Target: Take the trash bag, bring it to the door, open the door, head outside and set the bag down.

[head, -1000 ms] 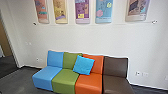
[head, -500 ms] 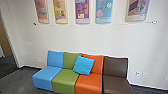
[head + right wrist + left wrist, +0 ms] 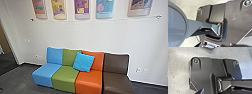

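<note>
Four seats [image 3: 65, 75] bear one cushion [image 3: 84, 62] — presumably the driving stage, next demanding clearance from the seats — state of both grippers and whereabouts of the trash bag cannot be told

The robot's wide, dark grey plate [image 3: 204, 70] with round, pale-ringed corner fittings [image 3: 195, 61] and its jointed grey bar [image 3: 239, 84] show above a mottled pale grey floor [image 3: 178, 69]; a dark, light-edged object [image 3: 211, 47], too cut off to identify, is apart from the plate.

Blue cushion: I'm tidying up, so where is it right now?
In the head view, near the middle, the cushion sits tilted against the backrests where the green seat and orange seat meet.
</note>
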